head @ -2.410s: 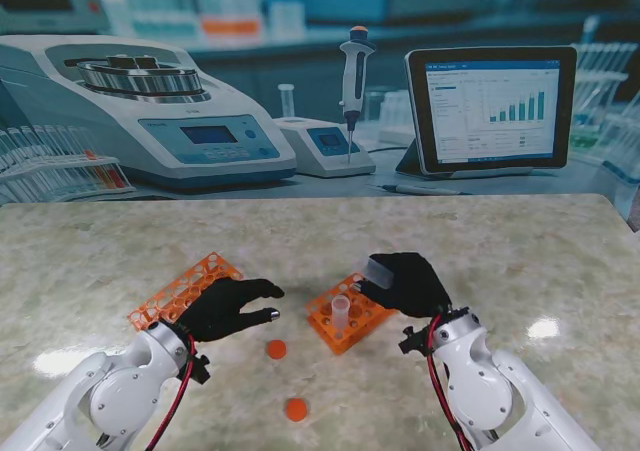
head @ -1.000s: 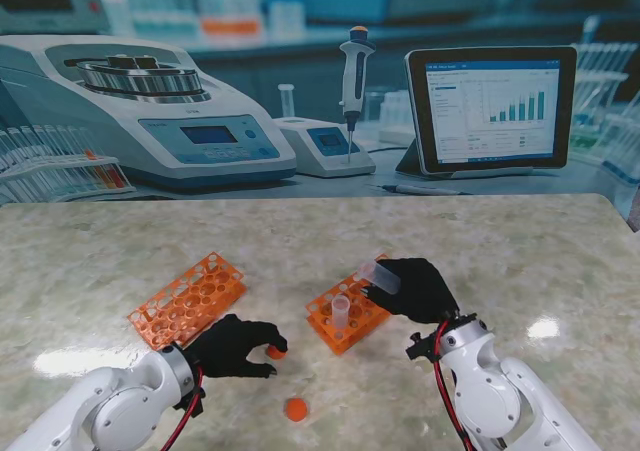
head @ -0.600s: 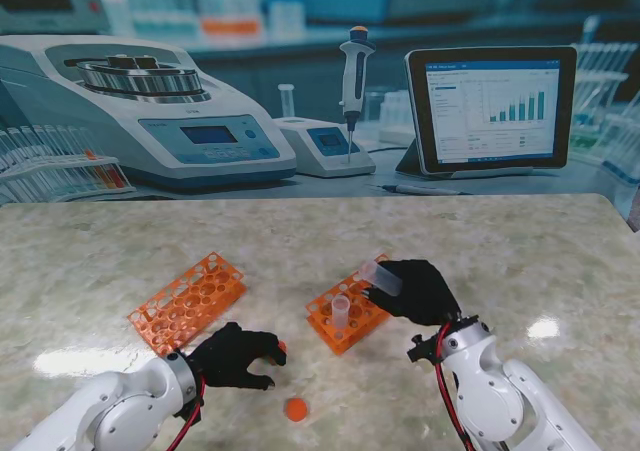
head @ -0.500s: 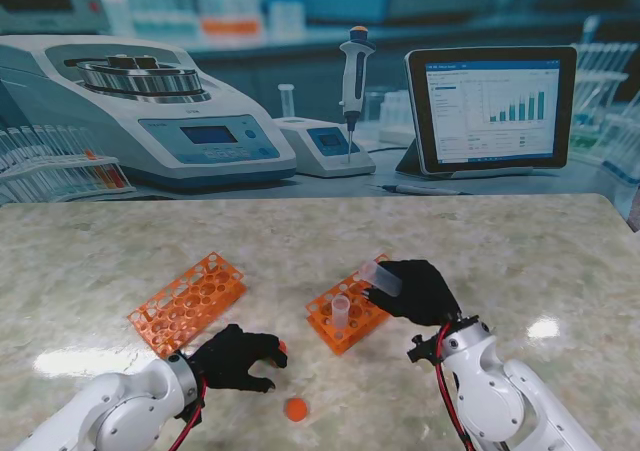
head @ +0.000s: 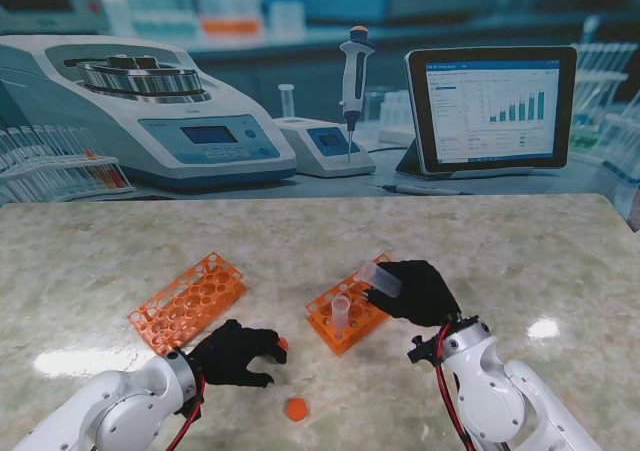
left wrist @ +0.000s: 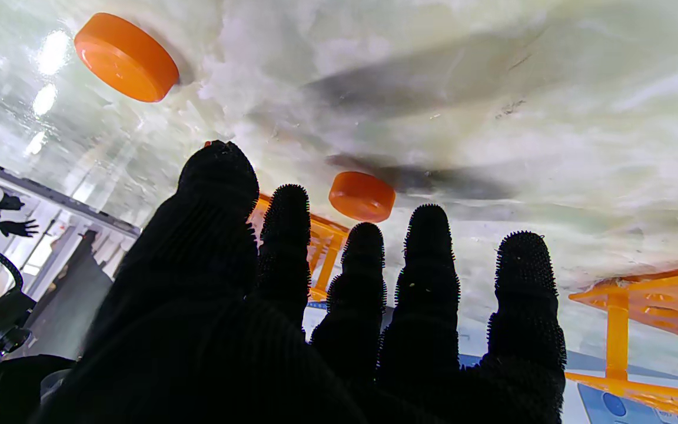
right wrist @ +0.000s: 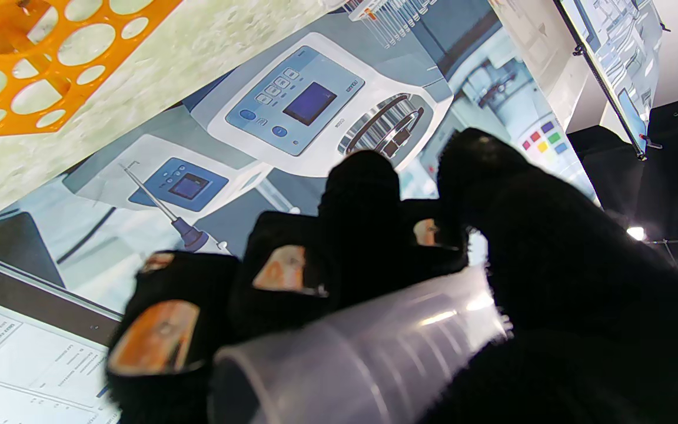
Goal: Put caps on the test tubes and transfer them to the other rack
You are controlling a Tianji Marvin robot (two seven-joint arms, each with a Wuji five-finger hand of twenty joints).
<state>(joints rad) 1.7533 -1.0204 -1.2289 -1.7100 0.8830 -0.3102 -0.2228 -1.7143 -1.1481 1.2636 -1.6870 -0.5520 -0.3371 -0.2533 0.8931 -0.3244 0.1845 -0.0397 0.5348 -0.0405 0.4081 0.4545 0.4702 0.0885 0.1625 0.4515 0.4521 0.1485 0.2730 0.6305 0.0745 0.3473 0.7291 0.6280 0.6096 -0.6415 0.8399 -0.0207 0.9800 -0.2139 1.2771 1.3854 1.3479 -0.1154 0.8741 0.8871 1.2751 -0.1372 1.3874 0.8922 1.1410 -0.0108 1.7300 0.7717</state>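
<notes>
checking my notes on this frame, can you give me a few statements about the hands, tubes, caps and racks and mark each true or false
1. The right hand holds a clear test tube. True.
2. That held tube is already capped. False: its open end shows in the right wrist view and no cap is on it.
3. One uncapped tube stands in the rack by the right hand. True.
4. The left hand grips both orange caps. False: one cap lies free on the table nearer to me, and the other cap sits at the fingertips, with the fingers apart in the left wrist view.
5. The left rack is full of tubes. False: its holes look empty.
</notes>
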